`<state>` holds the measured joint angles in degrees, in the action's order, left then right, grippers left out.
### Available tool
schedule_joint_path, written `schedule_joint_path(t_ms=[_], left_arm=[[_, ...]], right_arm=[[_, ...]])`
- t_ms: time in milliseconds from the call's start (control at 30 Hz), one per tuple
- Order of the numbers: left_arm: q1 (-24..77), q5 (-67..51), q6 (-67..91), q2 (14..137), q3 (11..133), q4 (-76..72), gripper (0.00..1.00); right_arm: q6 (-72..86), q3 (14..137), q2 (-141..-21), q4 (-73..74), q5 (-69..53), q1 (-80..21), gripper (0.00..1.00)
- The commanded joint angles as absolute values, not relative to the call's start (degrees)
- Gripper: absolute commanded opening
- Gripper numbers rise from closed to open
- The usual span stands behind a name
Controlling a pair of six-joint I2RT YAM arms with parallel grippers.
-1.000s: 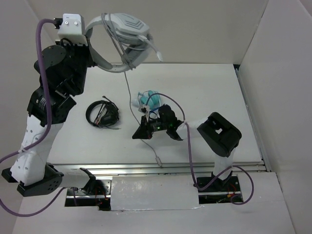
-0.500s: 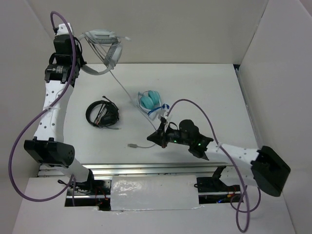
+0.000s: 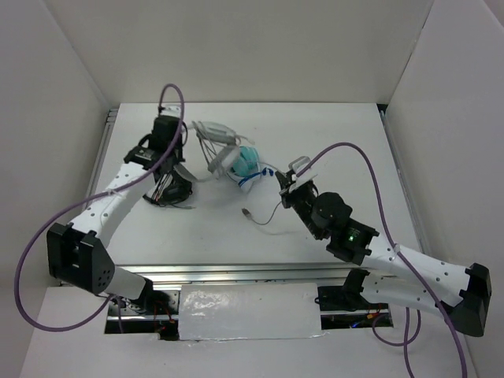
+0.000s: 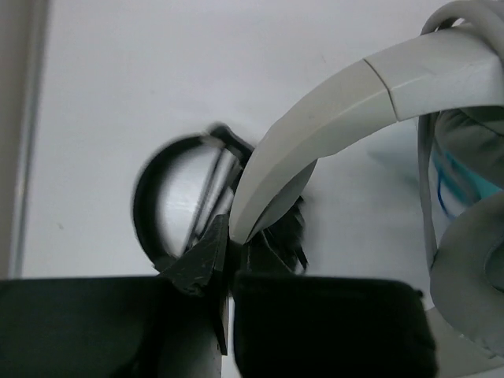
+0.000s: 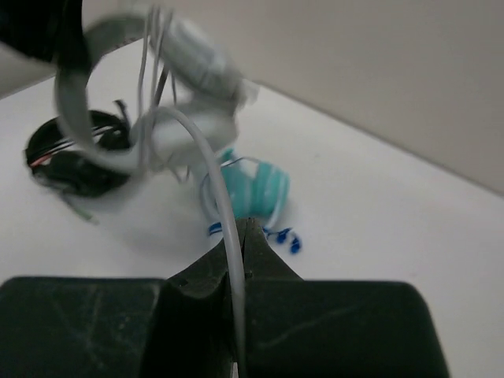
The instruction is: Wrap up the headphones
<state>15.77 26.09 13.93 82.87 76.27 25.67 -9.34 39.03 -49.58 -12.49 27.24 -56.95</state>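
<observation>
Overhead view of a white table (image 3: 354, 157) with two robot arms reaching in from the near edge. The large white headphones (image 3: 211, 132) sit at the far left-centre of the table, with their headband pointing towards the left arm. The left gripper (image 4: 231, 246) is clamped on the headband; in the left wrist view the wide pale band rises out from between the two black fingers and curves up to the right, with a grey padded earcup (image 4: 465, 272) at the right edge. Whether the headphones rest on the table or hang just above it is hard to judge from overhead.

A black coiled headset (image 3: 168, 187) lies on the table directly beneath and behind the left gripper. Smaller teal headphones (image 3: 249, 161) lie just right of the white ones, touching or nearly touching them.

The right arm stretches diagonally from the near right corner. The right gripper (image 5: 239, 236) is near the table's centre, to the right of the teal headphones and well apart from the white earcups. Its fingers are pressed together on the thin grey cable (image 5: 211, 161), which arcs from the blurred headphones down into the pinch. In the overhead view the loose end of the cable hangs in the air below the gripper, ending in a small plug (image 3: 246, 211).
</observation>
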Motion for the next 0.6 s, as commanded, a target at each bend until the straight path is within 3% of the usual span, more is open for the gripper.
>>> schedule_joint_path(t_ms=[0, 200, 367, 567], left_arm=[[21.2, 24.4, 16.4, 78.3, 69.9, 17.1, 0.00], [32.1, 23.2, 13.8, 77.3, 60.2, 15.6, 0.00], [40.4, 25.1, 14.9, 80.8, 59.6, 17.8, 0.00], [43.5, 27.9, 17.7, 83.6, 61.7, 18.4, 0.00]], right_arm=[[-22.2, 44.0, -50.4, -16.1, 36.0, -57.4, 0.00], [-34.8, 46.4, -53.3, -24.1, 34.3, -51.1, 0.03], [-33.8, 55.3, -55.9, -13.2, 25.2, -47.5, 0.02], [-34.9, 58.1, -55.5, -7.2, 20.0, -48.5, 0.02]])
